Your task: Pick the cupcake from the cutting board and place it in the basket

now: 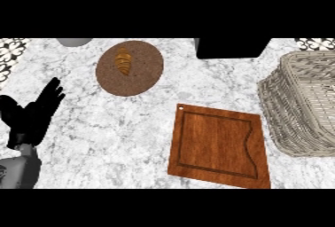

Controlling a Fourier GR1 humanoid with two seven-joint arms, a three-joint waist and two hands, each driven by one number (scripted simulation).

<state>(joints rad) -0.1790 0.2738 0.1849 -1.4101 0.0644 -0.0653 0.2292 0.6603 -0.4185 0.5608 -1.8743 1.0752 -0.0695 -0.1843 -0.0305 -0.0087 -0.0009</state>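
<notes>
While the left hand (33, 116) rests spread at the frame's left, no cupcake shows on the cutting board (219, 146), so check the basket (302, 106) first.

A grey forearm (20, 170) ends in a black left hand (29, 119) with long slender fingers and a thumb

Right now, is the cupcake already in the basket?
I can't tell. The cutting board has no cupcake on it, so the pick-up looks done. No cupcake shows in the part of the basket that is in view, and its right side is cut off. The left hand rests open at the left edge, holding nothing; the right hand is out of view. A croissant lies on a brown plate.
</notes>
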